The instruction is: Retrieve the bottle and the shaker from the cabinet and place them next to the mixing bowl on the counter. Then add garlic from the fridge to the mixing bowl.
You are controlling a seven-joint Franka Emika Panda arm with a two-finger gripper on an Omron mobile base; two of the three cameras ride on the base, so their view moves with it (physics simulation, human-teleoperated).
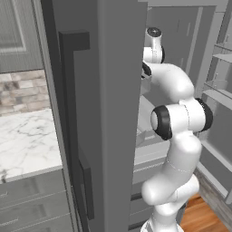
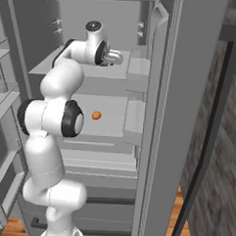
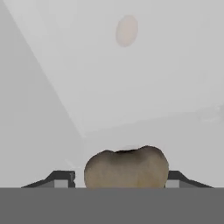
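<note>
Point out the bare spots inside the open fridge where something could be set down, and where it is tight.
The middle shelf is mostly bare around the small orange item, which sits alone. The upper shelf is crowded on its right: the gripper has its fingertips on either side of the garlic there. The marble counter left of the fridge door looks bare too.

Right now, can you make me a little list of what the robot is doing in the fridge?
place: inside the open fridge, on an upper shelf
hand: one finger on each side of the garlic
garlic: sits between the fingers, beige and lumpy
grip: cannot tell if it is squeezed yet
lower shelf: a small orange ball
fridge door: swung open
</note>
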